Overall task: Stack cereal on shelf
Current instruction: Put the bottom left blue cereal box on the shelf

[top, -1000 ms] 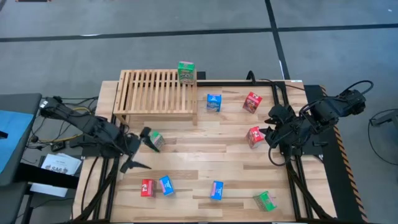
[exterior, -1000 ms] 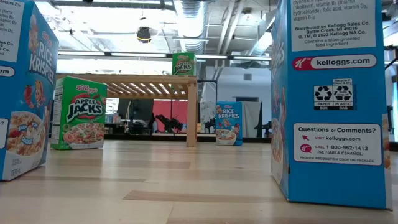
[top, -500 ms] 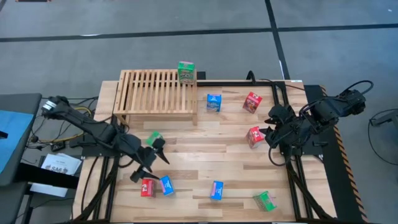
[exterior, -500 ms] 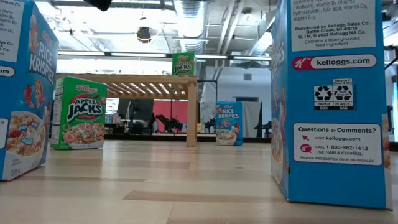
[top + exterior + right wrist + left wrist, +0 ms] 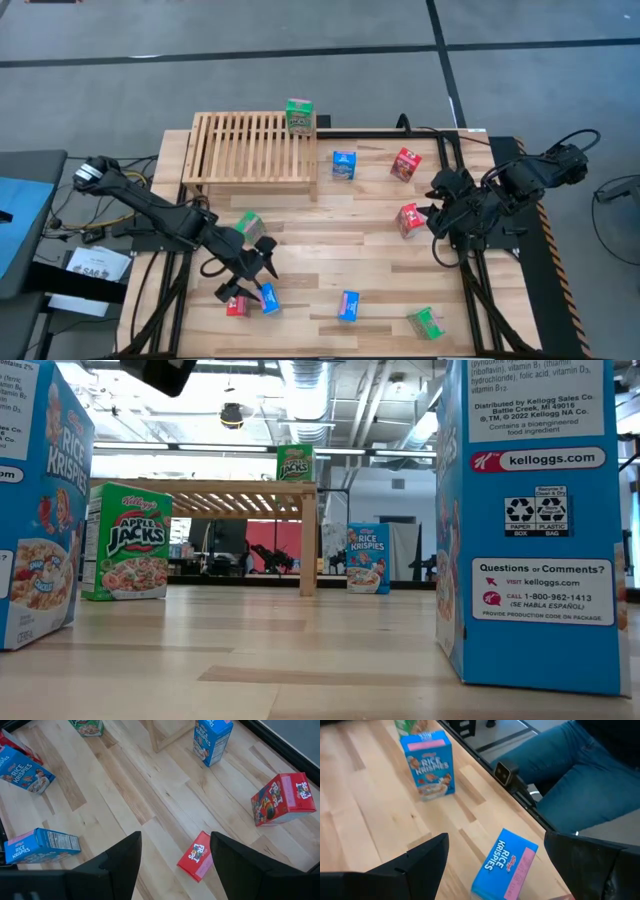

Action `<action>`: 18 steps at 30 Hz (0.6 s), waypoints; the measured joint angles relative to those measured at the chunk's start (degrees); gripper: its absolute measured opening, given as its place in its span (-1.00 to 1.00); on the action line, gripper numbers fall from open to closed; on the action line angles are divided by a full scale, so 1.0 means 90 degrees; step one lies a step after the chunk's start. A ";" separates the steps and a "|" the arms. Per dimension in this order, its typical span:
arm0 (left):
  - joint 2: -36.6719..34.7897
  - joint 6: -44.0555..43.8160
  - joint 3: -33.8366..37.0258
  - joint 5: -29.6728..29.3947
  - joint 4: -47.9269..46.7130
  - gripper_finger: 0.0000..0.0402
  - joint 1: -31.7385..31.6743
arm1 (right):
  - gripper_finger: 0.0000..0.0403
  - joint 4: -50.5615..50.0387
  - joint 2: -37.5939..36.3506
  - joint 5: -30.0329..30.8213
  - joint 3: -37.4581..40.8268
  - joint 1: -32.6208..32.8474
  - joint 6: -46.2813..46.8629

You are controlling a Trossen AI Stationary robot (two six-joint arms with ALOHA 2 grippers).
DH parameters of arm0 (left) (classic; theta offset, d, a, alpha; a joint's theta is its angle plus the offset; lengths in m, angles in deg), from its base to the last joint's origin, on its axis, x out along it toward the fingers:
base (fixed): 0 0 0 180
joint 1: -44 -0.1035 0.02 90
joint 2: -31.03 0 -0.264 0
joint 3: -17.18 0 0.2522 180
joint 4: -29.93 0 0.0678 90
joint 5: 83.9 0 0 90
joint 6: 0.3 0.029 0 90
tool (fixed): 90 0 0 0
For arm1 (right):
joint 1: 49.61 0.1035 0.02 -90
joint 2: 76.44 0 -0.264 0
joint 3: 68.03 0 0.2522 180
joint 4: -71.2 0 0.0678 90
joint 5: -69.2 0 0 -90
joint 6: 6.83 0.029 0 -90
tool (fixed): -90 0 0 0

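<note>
— Where is your left gripper (image 5: 247, 282)?

— Stretched low over the small blue cardboard cereal box (image 5: 504, 866) at the table's front, fingers apart, empty.

— Your right gripper (image 5: 174, 856)?

— Open above the small red cereal box (image 5: 196, 856).

Count from the high view, nine cereal boxes in all.

Green boxes: three. One on the shelf (image 5: 250, 150) at (image 5: 299, 115), one at (image 5: 250, 225), one at (image 5: 426, 322).

Blue boxes: three, at (image 5: 344, 165), (image 5: 268, 297), (image 5: 348, 305).

Red boxes: three, at (image 5: 405, 164), (image 5: 409, 219), (image 5: 235, 303).

Shelf: one. Boxes on it: one. Boxes on the table (image 5: 340, 250): eight.

Arms: two.
</note>
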 joint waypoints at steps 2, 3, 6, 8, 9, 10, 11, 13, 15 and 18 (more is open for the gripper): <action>0.0093 -0.0053 0.0000 0.0025 0.0001 0.58 0.0002 | 0.30 -0.0002 0.0000 0.0000 0.0000 0.0000 -0.0002; 0.0130 -0.0058 0.0000 0.0026 -0.0003 0.58 0.0004 | 0.30 -0.0002 0.0000 0.0000 0.0000 0.0000 -0.0005; 0.0226 -0.0061 0.0000 0.0024 0.0002 0.58 0.0060 | 0.30 -0.0010 0.0000 0.0000 0.0000 0.0000 -0.0005; 0.0322 -0.0054 0.0000 0.0026 0.0050 0.58 0.0113 | 0.30 -0.0012 0.0001 0.0000 0.0000 0.0000 -0.0005; 0.0378 -0.0052 0.0000 0.0026 0.0051 0.58 0.0146 | 0.30 -0.0014 0.0002 0.0000 0.0000 -0.0002 -0.0004; 0.0423 -0.0044 0.0000 0.0024 0.0052 0.58 0.0175 | 0.30 -0.0018 0.0002 0.0000 0.0000 0.0000 -0.0003; 0.0483 -0.0033 0.0000 0.0026 0.0098 0.58 0.0211 | 0.30 -0.0022 0.0002 0.0000 0.0000 0.0000 -0.0003; 0.0612 -0.0020 -0.0003 0.0026 0.0115 0.58 0.0226 | 0.30 -0.0021 0.0002 0.0000 0.0000 0.0000 -0.0003; 0.0720 -0.0046 -0.0002 0.0022 0.0106 0.58 0.0244 | 0.30 -0.0022 0.0002 0.0000 0.0000 0.0000 -0.0003; 0.0805 -0.0047 -0.0002 0.0019 0.0073 0.58 0.0270 | 0.30 -0.0019 0.0002 0.0000 0.0000 0.0000 -0.0003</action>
